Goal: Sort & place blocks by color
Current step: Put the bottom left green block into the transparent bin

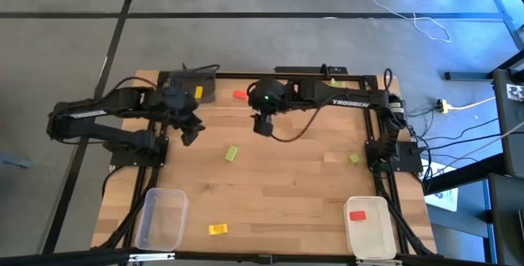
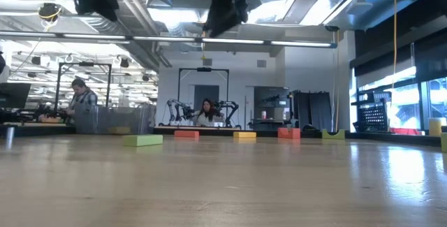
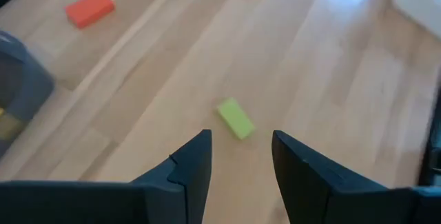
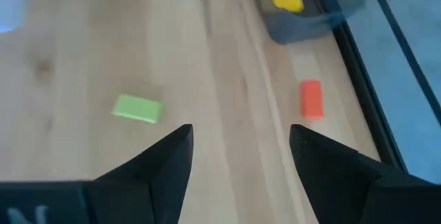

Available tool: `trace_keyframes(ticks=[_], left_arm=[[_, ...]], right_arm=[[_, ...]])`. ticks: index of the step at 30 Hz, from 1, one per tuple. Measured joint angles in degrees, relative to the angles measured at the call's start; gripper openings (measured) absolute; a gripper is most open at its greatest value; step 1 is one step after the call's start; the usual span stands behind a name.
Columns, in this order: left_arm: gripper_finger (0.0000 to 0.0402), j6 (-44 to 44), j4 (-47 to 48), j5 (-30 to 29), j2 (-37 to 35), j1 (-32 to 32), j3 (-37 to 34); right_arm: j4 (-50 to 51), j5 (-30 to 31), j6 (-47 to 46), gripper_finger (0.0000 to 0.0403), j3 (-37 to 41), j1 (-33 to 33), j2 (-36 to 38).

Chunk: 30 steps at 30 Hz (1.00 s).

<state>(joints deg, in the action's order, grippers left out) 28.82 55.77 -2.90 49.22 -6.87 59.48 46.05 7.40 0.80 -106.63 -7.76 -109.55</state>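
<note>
**Above the worktop, both grippers hang empty over scattered blocks**

Over the far half of the wooden worktop (image 1: 278, 192) both arms are raised, and neither holds anything. The left gripper (image 1: 189, 133) hangs near the far left side, its fingers (image 3: 189, 165) parted with nothing between them. In the left wrist view a light green block (image 3: 236, 118) lies flat on the wood just ahead of the gap between the fingertips, apart from them and a little tilted. The same block (image 1: 232, 153) shows in the high view near the middle of the worktop, to the right of the left gripper.

The right gripper (image 1: 263, 124) hangs near the far middle, its fingers (image 4: 165, 158) spread wide and also empty. In the right wrist view the green block (image 4: 138, 108) lies beyond one fingertip, not touching it, and a red block (image 4: 311, 98) lies beyond the other fingertip, close to the worktop's edge. This red block (image 1: 240, 95) sits on the wood just beside the dark bin (image 1: 199, 87), which holds a yellow block (image 1: 197, 92).

Another green block (image 1: 354, 159) lies near the right side. A second yellow block (image 1: 217, 229) lies near the front, between the clear bin (image 1: 160, 217) and the white bin (image 1: 368, 232). A second red block (image 1: 357, 215) lies inside the white bin.
</note>
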Motion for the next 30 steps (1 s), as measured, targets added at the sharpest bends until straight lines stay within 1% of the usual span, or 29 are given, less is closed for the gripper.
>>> trace_keyframes(ticks=[2,4,5,7,9,10,12,15,18,22,29,30], left_arm=[[0.0142,2.5,0.0,-2.4,-1.3,1.8,0.0],[0.0142,4.2,0.0,-5.1,-2.2,3.1,0.0],[0.0142,4.8,0.0,-6.2,-2.7,3.6,0.0],[0.0142,5.6,0.1,-7.8,-3.4,4.3,0.0],[0.0142,5.6,0.1,-8.6,-4.0,4.7,0.0],[0.0142,5.6,0.1,-8.6,-4.1,4.8,0.0],[0.0142,5.6,0.2,-8.6,-4.2,4.8,0.0],[0.0142,5.6,0.9,-8.6,-4.8,4.8,0.0],[0.0142,5.6,2.2,-8.7,-5.3,4.8,0.0],[0.0142,5.6,2.8,-8.2,-5.8,4.8,0.0],[0.0142,5.6,2.7,-7.9,-7.3,4.9,0.0],[0.0142,5.7,2.7,-7.9,-7.4,4.9,0.0]], right_arm=[[0.0,0.0,0.8,0.0242,0.0,-1.3,-1.0],[-0.6,-0.2,4.1,0.0243,0.0,-2.5,-1.9],[-0.8,-1.2,5.6,0.0242,0.0,-3.0,-2.6],[-1.0,-6.1,9.6,0.0242,0.0,-3.9,-3.6],[0.4,-10.7,16.1,0.0242,0.0,-4.2,-4.5],[1.2,-12.6,20.9,0.0242,0.0,-4.2,-4.9],[1.9,-15.0,29.9,0.0239,0.0,-3.7,-5.6],[0.9,-15.5,39.7,0.0234,0.0,-2.3,-6.5],[-0.1,-16.2,46.9,0.0232,0.0,-0.6,-7.1],[-3.6,-16.6,52.1,0.0232,0.0,1.8,-9.4],[-15.7,-16.2,54.5,0.0232,0.0,5.5,-16.2],[-15.9,-16.1,55.0,0.0232,0.0,5.9,-17.1]])
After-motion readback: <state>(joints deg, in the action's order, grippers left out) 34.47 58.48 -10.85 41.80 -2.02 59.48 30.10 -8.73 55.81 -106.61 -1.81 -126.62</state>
